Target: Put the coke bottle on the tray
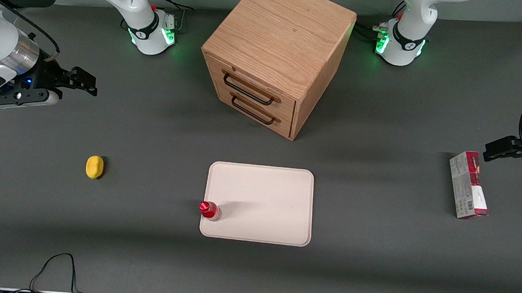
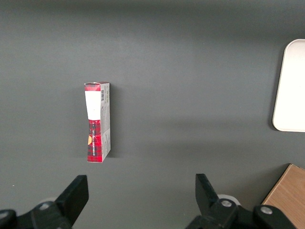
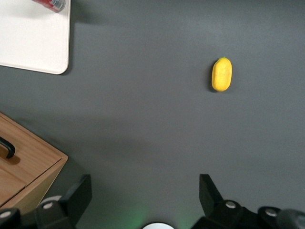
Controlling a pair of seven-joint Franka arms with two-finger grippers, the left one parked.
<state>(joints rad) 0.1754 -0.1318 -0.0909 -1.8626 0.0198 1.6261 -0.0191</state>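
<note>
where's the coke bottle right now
In the front view the coke bottle stands upright on the tray, at its corner nearer the camera toward the working arm's end. The open hand hangs far off, holding nothing.

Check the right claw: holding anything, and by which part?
Nothing held. The claw is open, up at the working arm's end of the table, apart from the coke bottle standing on the tray.

My parked wrist looks down on a red-and-grey rectangular carton (image 2: 97, 122) lying flat on the dark grey table (image 2: 190, 71). Well apart from it shows a rounded corner of the cream-white tray (image 2: 290, 86), with a wooden box corner (image 2: 289, 196) nearby.
</note>
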